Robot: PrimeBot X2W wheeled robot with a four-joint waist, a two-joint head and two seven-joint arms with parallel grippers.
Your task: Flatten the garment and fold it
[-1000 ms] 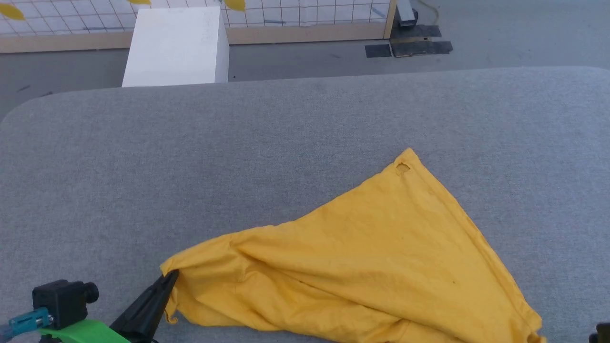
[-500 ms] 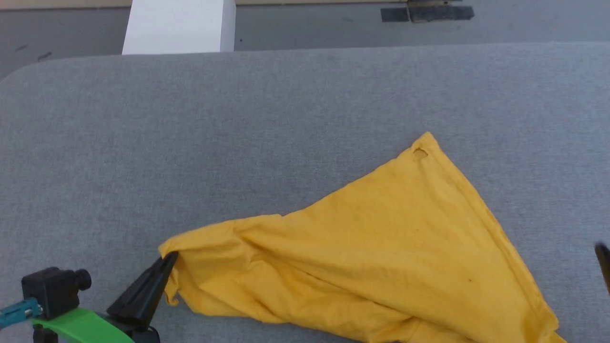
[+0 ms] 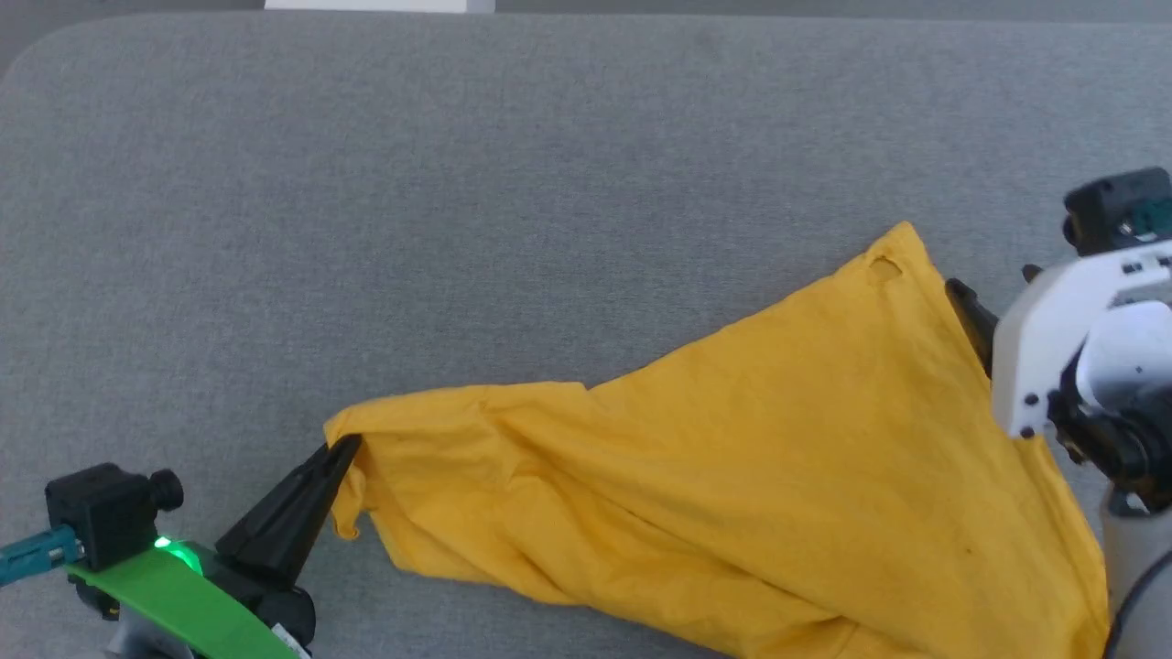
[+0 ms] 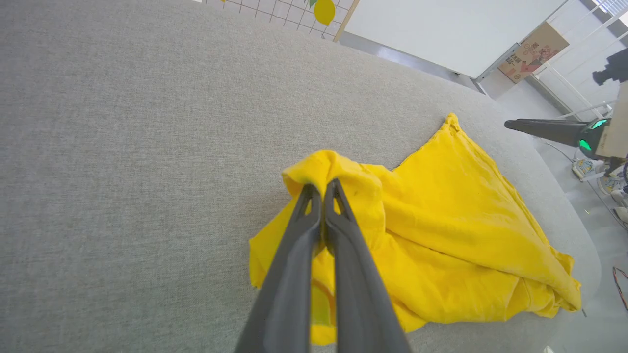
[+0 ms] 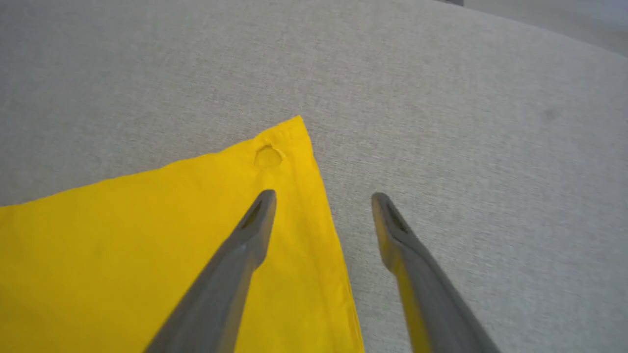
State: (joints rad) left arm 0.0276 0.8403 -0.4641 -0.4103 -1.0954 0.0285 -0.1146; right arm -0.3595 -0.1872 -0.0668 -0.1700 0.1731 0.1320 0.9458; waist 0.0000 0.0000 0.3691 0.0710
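Grey surface [image 3: 458, 183]; right gripper [image 5: 324, 197] newly spread over garment [image 3: 778, 439]

Bright, even, shadowless light; wrist views bend at the edges.

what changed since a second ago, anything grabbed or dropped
The right gripper has come in from the lower right to the yellow garment's far corner, jaws open astride its hem, nothing gripped. The head camera tilted down. Unchanged: left gripper shut on the left corner; garment crumpled.
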